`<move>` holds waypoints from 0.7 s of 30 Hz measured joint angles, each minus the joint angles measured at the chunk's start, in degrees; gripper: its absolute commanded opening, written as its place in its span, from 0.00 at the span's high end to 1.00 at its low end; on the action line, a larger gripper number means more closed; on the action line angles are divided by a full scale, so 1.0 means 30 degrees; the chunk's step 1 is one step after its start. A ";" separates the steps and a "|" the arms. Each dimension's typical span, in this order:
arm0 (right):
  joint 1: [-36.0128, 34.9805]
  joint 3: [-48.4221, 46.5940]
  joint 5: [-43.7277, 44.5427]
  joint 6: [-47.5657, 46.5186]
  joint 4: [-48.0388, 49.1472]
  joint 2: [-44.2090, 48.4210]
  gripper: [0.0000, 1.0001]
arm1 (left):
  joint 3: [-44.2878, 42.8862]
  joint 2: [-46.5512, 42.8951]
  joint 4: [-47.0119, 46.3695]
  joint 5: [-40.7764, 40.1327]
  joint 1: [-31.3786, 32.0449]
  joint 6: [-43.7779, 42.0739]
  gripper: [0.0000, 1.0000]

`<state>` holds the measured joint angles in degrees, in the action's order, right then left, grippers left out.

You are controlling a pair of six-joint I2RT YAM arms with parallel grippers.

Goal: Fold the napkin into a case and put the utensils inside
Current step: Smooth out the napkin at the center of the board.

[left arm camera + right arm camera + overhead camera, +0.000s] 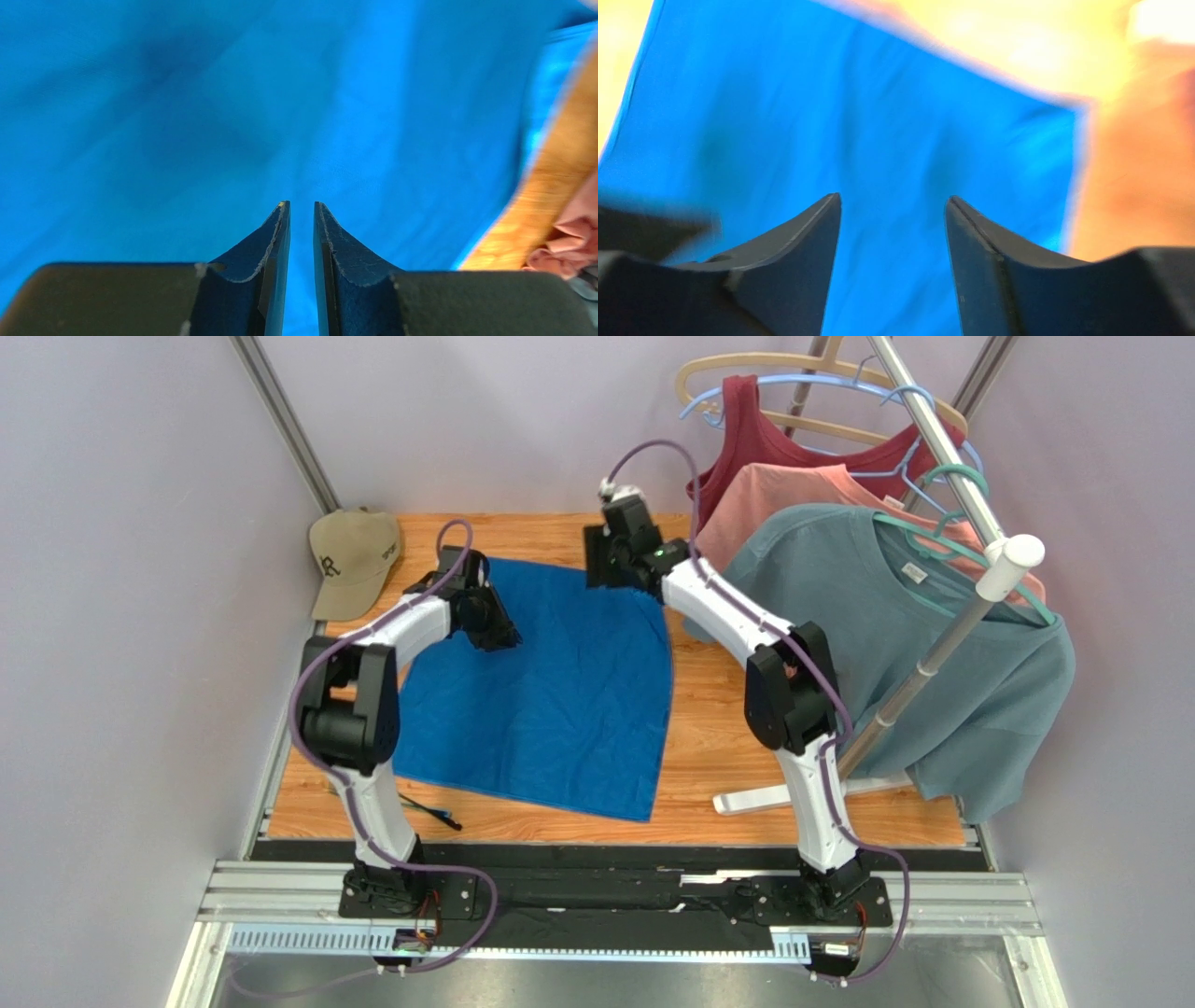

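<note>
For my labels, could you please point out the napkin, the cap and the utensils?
napkin [561, 700]: top view, cloth's middle.
cap [351, 557]: top view, crown.
utensils [429, 814]: top view, dark stems.

left white-and-black jointed arm [368, 637]: folded at elbow, wrist angled inward | left black two-finger gripper [300, 204]: jaws held a narrow slit apart | right white-and-black jointed arm [730, 609]: stretched forward-left | right black two-finger gripper [892, 199]: jaws spread wide

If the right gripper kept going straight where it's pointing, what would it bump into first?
The blue napkin. The right gripper points at it with its jaws open, and nothing shows in between. How far off the cloth lies is hard to tell.
</note>
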<state>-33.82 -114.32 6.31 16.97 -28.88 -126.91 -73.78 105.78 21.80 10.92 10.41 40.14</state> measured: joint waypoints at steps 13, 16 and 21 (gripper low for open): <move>0.2120 -0.2295 -0.0678 -0.0933 0.0175 -0.4765 0.68 | -0.0576 0.2688 0.0998 0.0554 -0.0066 0.1712 0.83; 0.2033 -0.2317 -0.0758 -0.1093 0.0189 -0.4830 0.69 | -0.0576 0.2688 0.1020 0.0554 -0.0073 0.1923 0.83; 0.1974 -0.4080 -0.0634 -0.1107 0.0015 -0.5778 0.71 | -0.0503 0.2688 0.0954 0.0568 -0.0095 0.2142 0.84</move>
<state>-27.90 -126.56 4.40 13.65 -28.84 -144.24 -75.29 113.84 24.67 12.62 10.13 46.57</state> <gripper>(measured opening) 0.299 0.162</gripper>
